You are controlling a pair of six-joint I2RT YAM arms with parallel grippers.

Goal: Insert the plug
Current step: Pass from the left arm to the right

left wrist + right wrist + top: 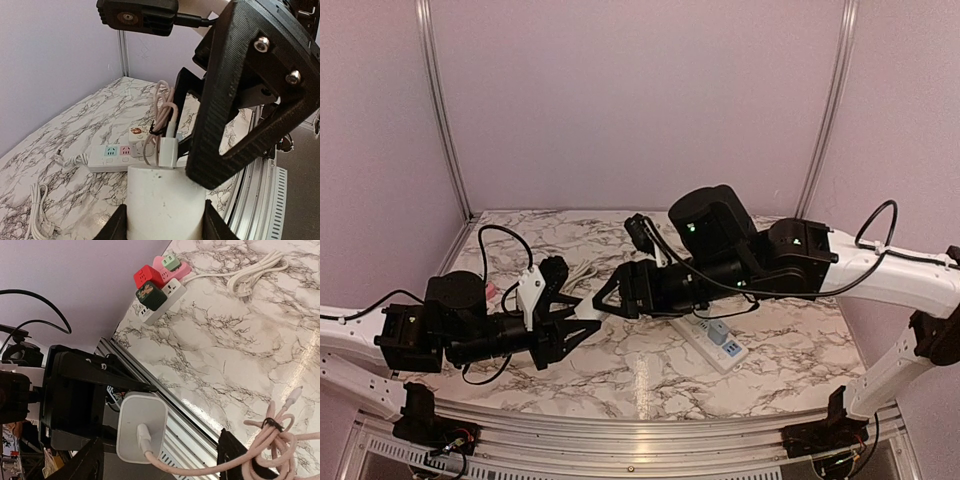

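Note:
My left gripper (578, 328) is shut on a white charger block (165, 200) and holds it above the table's front left. A white USB plug (168, 151) with a bundled pink cable (165, 107) sits in the block's end face. It also shows in the right wrist view (143, 437), seated in the block (141, 432). My right gripper (608, 298) faces the left one. Its fingers (240, 100) stand wide apart on either side of the plug and cable without touching them. The cable bundle (280, 437) hangs by the right finger.
A white power strip (712, 340) with blue and pink sockets lies on the marble table (650, 385), right of centre; it also shows in the left wrist view (107, 156). Another strip with red, green and pink adapters (160, 285) and a white cord (255, 270) lie at the left.

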